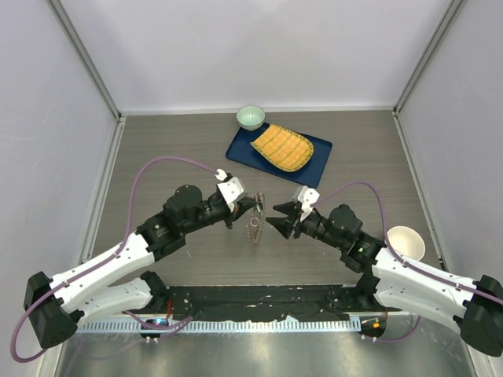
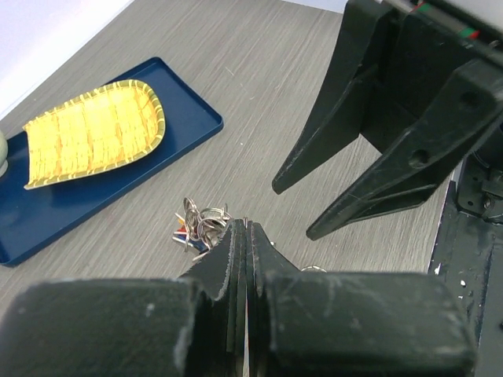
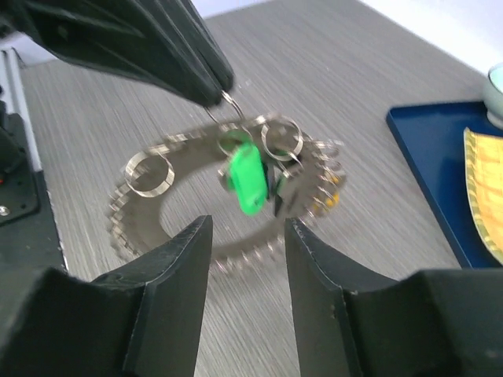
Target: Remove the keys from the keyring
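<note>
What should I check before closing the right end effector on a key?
1. Left end effector grip: ok. Its jaws are shut on a thin wire loop at the top of the keyring.
2. Right end effector ready: ok. Its jaws are apart with nothing between them.
3. Target lined up: ok. The green-headed key hangs just beyond the right end effector's gap.
4. Keyring steady: cannot tell. It looks blurred in the right wrist view.
5. Arms clear of each other: ok. A gap shows between the two end effectors from above.
6. Key free to come off: cannot tell. Its attachment is too blurred to read.
</note>
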You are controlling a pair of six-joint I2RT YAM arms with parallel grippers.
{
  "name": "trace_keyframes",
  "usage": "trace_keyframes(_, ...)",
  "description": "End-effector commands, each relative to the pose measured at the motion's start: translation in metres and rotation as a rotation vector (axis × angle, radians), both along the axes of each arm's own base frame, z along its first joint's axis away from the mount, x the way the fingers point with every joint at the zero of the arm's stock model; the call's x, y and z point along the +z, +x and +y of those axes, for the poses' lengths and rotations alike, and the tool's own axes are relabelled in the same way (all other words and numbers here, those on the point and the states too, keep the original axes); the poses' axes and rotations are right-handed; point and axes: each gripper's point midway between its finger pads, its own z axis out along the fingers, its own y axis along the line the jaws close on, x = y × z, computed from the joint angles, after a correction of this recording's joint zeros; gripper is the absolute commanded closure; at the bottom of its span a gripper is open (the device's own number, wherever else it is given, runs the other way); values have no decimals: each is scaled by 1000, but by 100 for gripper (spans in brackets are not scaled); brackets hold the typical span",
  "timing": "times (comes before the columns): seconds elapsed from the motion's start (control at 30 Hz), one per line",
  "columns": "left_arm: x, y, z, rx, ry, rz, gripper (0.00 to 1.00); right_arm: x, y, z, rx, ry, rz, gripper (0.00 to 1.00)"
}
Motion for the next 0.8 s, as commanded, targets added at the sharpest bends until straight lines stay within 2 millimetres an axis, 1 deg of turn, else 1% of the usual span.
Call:
trace_keyframes(0.0, 40, 3, -4, -16, -89, -88, 100, 32, -8, 14, 43, 113, -80, 52)
trace_keyframes(0.03, 40, 2, -4, -17, -90, -85, 100, 36, -7, 16, 41, 126, -97, 51)
trace_keyframes(0.07, 42, 2, -4, -20, -91, -89, 100, 36, -9, 19, 50, 117, -119, 51)
trace_keyframes(0.1, 41, 2, -5, -18, -89, -86, 100, 30, -7, 23, 53, 95, -128, 50)
trace_keyframes(0.13, 40, 2, -5, -23, -87, -85, 100, 33, -6, 25, 54, 98, -152, 50)
trace_keyframes(0.17, 39, 1, -6, -28, -84, -84, 100, 34, -3, 28, 49, 92, -168, 50)
trace_keyframes(0.2, 39, 1, -7, -32, -85, -85, 100, 24, 3, 33, 44, 58, -166, 49)
trace_keyframes(0.23, 38, 1, -7, -36, -83, -83, 100, 22, 8, 35, 34, 42, -169, 49)
trace_keyframes(0.3, 36, 0, -9, -46, -79, -76, 100, 21, 17, 41, 3, 29, -182, 50)
trace_keyframes(0.37, 34, -1, -11, -54, -76, -72, 100, 22, 24, 40, -38, 41, -199, 51)
trace_keyframes(0.4, 32, -1, -10, -54, -72, -70, 100, 29, 27, 40, -59, 66, -216, 56)
trace_keyframes(0.43, 31, -1, -11, -57, -72, -68, 100, 25, 30, 42, -60, 47, -221, 59)
trace_keyframes(0.47, 30, -1, -12, -59, -70, -68, 100, 27, 35, 41, -92, 45, -230, 64)
trace_keyframes(0.5, 28, -2, -12, -64, -68, -63, 100, 32, 36, 41, -101, 65, -249, 89)
trace_keyframes(0.53, 26, -2, -13, -68, -66, -60, 100, 32, 37, 41, -105, 73, -253, 99)
trace_keyframes(0.63, 23, 0, -12, -57, -58, -55, 100, 33, 32, 41, -95, 75, -257, 99)
trace_keyframes(0.67, 24, 0, -11, -54, -60, -57, 100, 34, 34, 37, -120, 67, -256, 99)
trace_keyframes(0.7, 24, 1, -9, -43, -61, -62, 100, 30, 34, 35, -124, 42, -248, 99)
trace_keyframes(0.73, 24, 1, -9, -41, -59, -65, 100, 31, 33, 33, -131, 37, -251, 99)
trace_keyframes(0.77, 24, 2, -7, -33, -58, -64, 100, 41, 33, 28, -142, 48, -271, 99)
